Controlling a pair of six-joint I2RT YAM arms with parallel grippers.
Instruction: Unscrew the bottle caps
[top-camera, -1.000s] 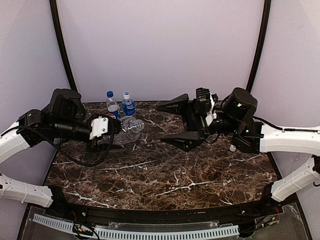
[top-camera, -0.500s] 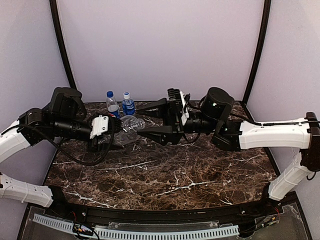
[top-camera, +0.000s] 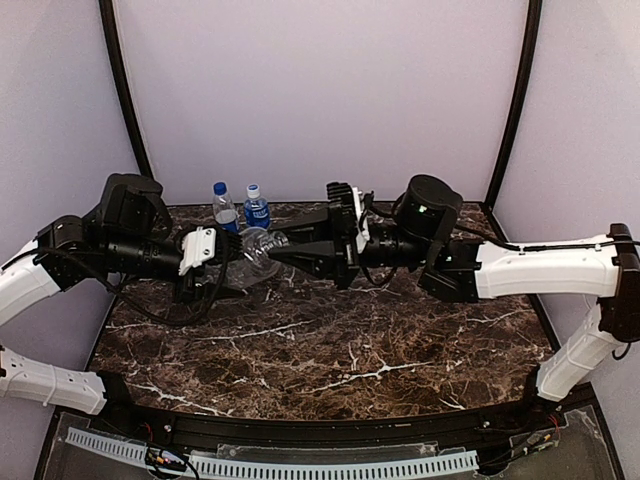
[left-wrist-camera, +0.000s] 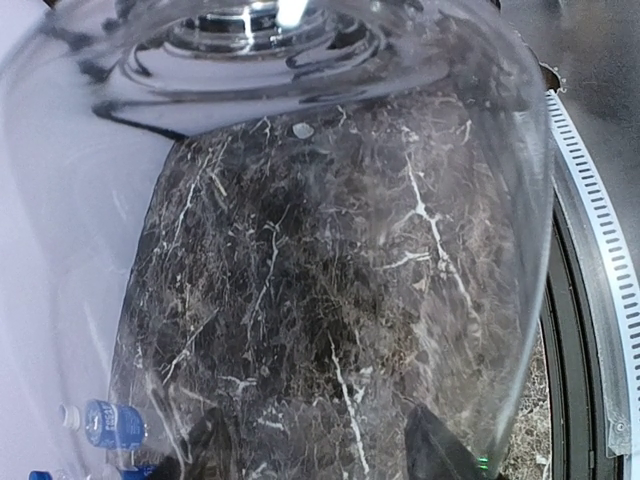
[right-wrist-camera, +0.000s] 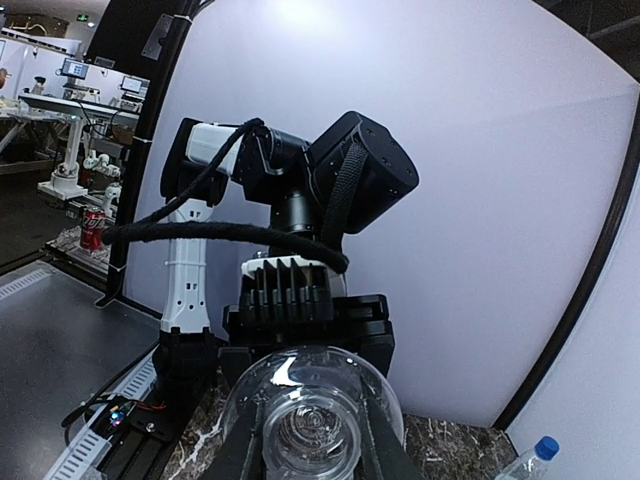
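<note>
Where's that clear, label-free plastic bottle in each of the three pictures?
Top external: the clear unlabelled plastic bottle lies sideways, left of centre.
Left wrist: it fills nearly the whole picture, neck end at top.
Right wrist: bottom centre, neck toward the camera.
Shared landmark: the dark marble table, in all three.

Table: dark brown marble (top-camera: 330, 350) with white veins.
Back left edge: Pepsi-labelled bottle (top-camera: 225, 212) and blue-labelled bottle (top-camera: 257, 210), both upright and capped, just beside each other.
</note>
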